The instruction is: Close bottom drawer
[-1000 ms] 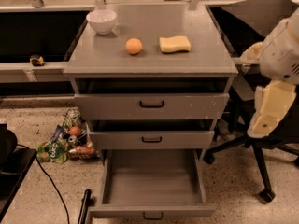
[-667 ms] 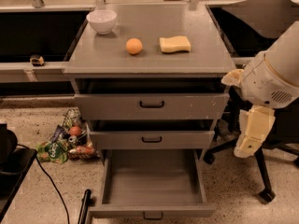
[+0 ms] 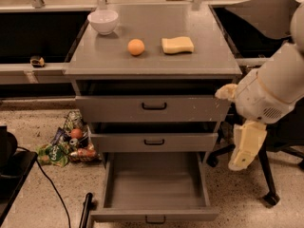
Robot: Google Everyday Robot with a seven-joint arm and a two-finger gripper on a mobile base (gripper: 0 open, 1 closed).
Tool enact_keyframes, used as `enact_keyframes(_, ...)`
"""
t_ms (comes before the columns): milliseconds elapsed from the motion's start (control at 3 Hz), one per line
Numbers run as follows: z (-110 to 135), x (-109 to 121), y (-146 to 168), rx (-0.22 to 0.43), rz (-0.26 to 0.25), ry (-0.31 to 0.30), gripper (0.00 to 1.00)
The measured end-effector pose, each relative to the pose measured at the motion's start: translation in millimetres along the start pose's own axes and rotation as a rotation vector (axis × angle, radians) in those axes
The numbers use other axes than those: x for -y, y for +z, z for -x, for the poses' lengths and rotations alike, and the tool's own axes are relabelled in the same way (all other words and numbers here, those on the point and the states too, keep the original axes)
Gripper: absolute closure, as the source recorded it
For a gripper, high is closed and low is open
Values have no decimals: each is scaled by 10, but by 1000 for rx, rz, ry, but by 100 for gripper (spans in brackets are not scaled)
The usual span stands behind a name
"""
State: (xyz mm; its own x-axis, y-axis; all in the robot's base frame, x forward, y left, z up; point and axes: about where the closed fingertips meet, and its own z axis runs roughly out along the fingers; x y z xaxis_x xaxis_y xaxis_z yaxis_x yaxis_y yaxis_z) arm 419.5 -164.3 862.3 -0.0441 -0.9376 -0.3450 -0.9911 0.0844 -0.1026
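Observation:
The grey cabinet (image 3: 152, 65) has its bottom drawer (image 3: 154, 186) pulled far out: a shallow, empty grey tray with a small black loop handle (image 3: 155, 219) on its front panel at the lower edge of the view. The top drawer (image 3: 153, 109) and middle drawer (image 3: 154, 142) stand slightly ajar. My white arm comes in from the right, and the gripper (image 3: 246, 146) hangs cream-coloured beside the cabinet's right side, at the height of the middle drawer, apart from the bottom drawer.
On the cabinet top are a white bowl (image 3: 103, 21), an orange (image 3: 136, 47) and a yellow sponge (image 3: 177, 45). A pile of snack bags (image 3: 69, 141) lies on the floor to the left. A black cable (image 3: 50, 186) and an office chair base (image 3: 268, 175) are nearby.
My arm and gripper have moved left and down, from the far right edge to close beside the cabinet's right side. The drawers have not moved.

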Motion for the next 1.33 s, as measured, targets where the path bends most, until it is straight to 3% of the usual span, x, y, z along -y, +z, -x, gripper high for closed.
enact_keyframes(667,-2,-389,1416,187,115,-25,0)
enact_keyframes(1000,-19,-574,2207,314,215,5,0)
enact_keyframes(1333,-19,-574,2207,314,215,5,0)
